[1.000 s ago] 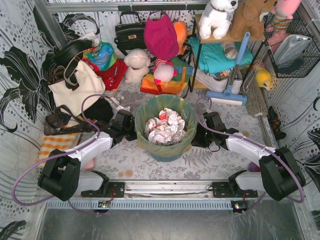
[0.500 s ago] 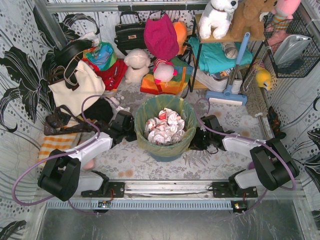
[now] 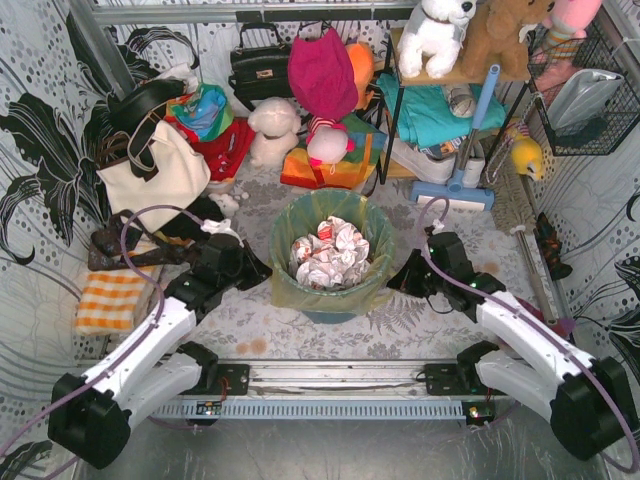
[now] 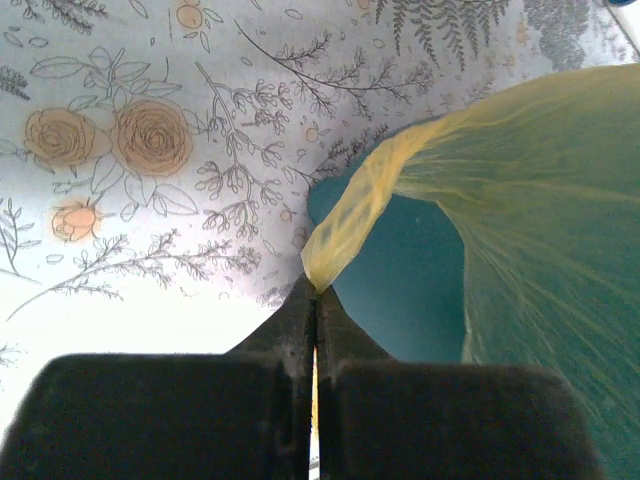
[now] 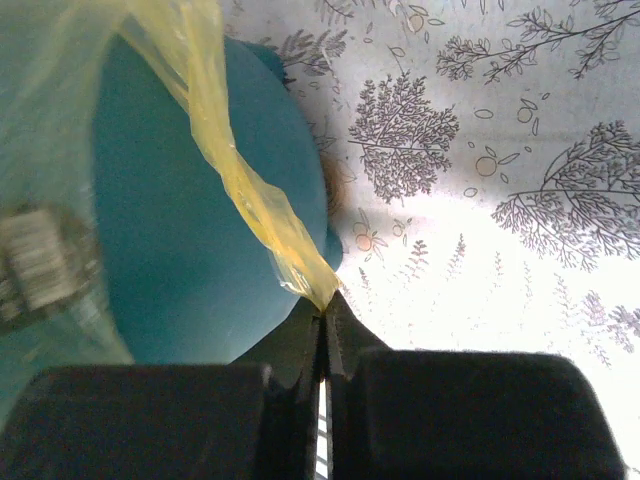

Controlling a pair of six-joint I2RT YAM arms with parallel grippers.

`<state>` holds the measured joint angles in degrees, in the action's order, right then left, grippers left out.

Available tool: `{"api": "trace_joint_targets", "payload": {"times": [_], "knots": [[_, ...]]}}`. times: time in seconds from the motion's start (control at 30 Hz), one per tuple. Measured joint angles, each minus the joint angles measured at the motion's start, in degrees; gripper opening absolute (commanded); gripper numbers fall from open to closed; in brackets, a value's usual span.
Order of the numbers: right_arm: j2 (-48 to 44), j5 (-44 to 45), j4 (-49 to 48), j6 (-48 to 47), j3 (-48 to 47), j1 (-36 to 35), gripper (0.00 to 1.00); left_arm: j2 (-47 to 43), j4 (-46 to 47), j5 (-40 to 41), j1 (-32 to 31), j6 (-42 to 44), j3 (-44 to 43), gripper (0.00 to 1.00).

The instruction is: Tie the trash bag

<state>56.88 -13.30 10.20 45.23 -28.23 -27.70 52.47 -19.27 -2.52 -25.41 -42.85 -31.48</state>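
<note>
On the floral-print table [image 3: 250, 322], the trash bag [image 3: 325, 290] lines a teal bin [image 3: 332, 314]. Both arms stretch low toward its opposite sides. The left tool [image 3: 256, 268] and the right tool [image 3: 398, 277] each clamp tight on a thin yellow strip of its edge.

There are two arms [image 3: 150, 345] [image 3: 535, 340], two pincers [image 4: 316, 295] [image 5: 325, 300], one bag [image 4: 520, 200], one bin [image 5: 170, 230], one tote [image 3: 165, 175], one black handbag [image 3: 262, 65], one striped cloth [image 3: 110, 300], one wire basket [image 3: 590, 110], one mop [image 3: 478, 120] and one brown teddy [image 3: 505, 35].
</note>
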Motion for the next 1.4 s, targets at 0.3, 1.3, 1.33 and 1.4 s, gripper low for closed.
{"api": "trace_joint_targets", "payload": {"times": [0.3,1.3,1.33,1.4], "knots": [[-10.75,1.84,9.01,0.68,-8.59,0.00,0.00,-7.85,-10.93,0.07,0.00,-1.42,-8.04,0.00],[-14.23,-2.01,1.99,1.99,-24.28,0.00,0.00,-6.54,-11.28,-8.33,-0.04,0.72,-29.38,0.00],[-13.46,-2.80,0.87,2.14,-24.28,0.00,0.00,-5.66,-10.51,-9.29,-0.04,0.81,-29.66,0.00],[-11.63,-4.72,-0.98,2.34,-24.48,0.00,0.00,-4.37,-8.94,-10.97,-0.04,0.92,-29.86,0.00]]}}
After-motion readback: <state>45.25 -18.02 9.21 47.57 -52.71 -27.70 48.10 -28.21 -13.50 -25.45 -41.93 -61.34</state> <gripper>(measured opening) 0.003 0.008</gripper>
